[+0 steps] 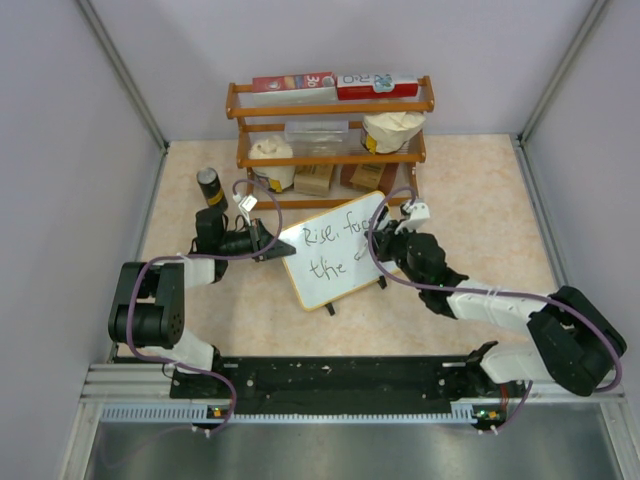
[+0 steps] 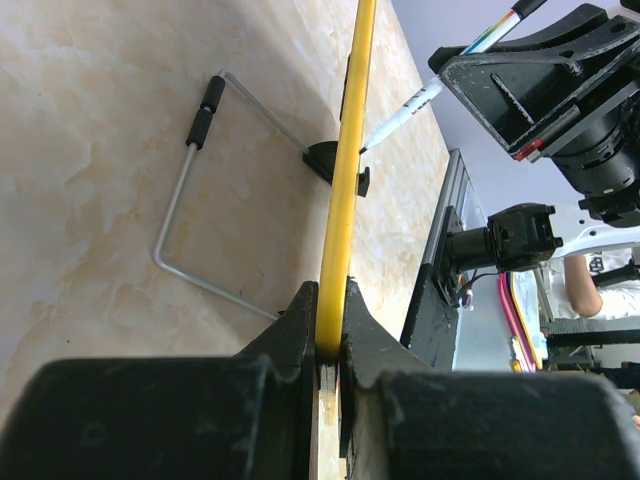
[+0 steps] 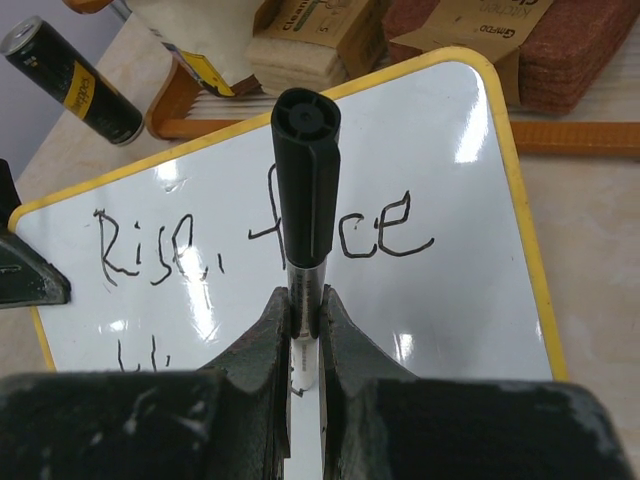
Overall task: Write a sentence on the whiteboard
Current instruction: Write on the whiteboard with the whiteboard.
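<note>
in front of the shelf (image 1: 340, 158), the left gripper (image 1: 272, 245) pinches the whiteboard (image 1: 345, 275) by its edge, seemingly to steady it, while the right gripper (image 3: 305, 310), clamped on a marker (image 3: 306, 180), continues the sentence (image 3: 380, 230).

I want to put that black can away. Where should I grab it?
Take the black can around the middle of its round body, probably coming from its left. It seems to stand upright, and it is slim and straight-sided, so fingers can close across it. The wooden rack stands close on its right, so that side looks cramped.
</note>
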`<move>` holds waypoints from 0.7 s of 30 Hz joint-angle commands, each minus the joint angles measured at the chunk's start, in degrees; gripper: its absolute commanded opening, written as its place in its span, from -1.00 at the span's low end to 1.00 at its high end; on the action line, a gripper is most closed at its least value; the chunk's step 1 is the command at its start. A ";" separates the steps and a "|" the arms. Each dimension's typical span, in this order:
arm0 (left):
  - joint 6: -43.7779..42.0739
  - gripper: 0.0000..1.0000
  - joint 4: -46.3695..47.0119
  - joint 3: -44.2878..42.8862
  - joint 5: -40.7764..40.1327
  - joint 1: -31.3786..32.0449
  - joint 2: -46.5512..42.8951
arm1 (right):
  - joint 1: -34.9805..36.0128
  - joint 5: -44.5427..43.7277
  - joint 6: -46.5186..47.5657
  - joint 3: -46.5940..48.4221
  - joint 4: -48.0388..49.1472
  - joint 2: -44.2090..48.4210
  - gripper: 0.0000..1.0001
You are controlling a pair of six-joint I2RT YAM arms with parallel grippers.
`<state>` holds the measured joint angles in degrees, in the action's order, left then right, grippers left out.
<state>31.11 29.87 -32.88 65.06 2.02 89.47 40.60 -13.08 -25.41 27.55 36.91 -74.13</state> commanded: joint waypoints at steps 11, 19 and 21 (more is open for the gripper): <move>-5.98 -1.00 -5.08 1.86 -10.56 -1.49 1.93 | -0.87 -1.77 2.73 5.32 -1.05 3.64 -1.00; -5.98 -1.00 -5.08 1.95 -10.48 -1.49 1.85 | -1.84 -0.90 2.03 8.13 -1.14 -0.22 -1.00; -5.98 -1.00 -5.08 1.77 -10.48 -1.49 1.94 | -1.93 -0.81 1.94 8.39 -0.96 -1.37 -1.00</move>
<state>31.09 29.87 -32.88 65.10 2.04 89.47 39.31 -13.85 -23.59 33.12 34.28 -73.45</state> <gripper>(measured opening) 0.073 0.062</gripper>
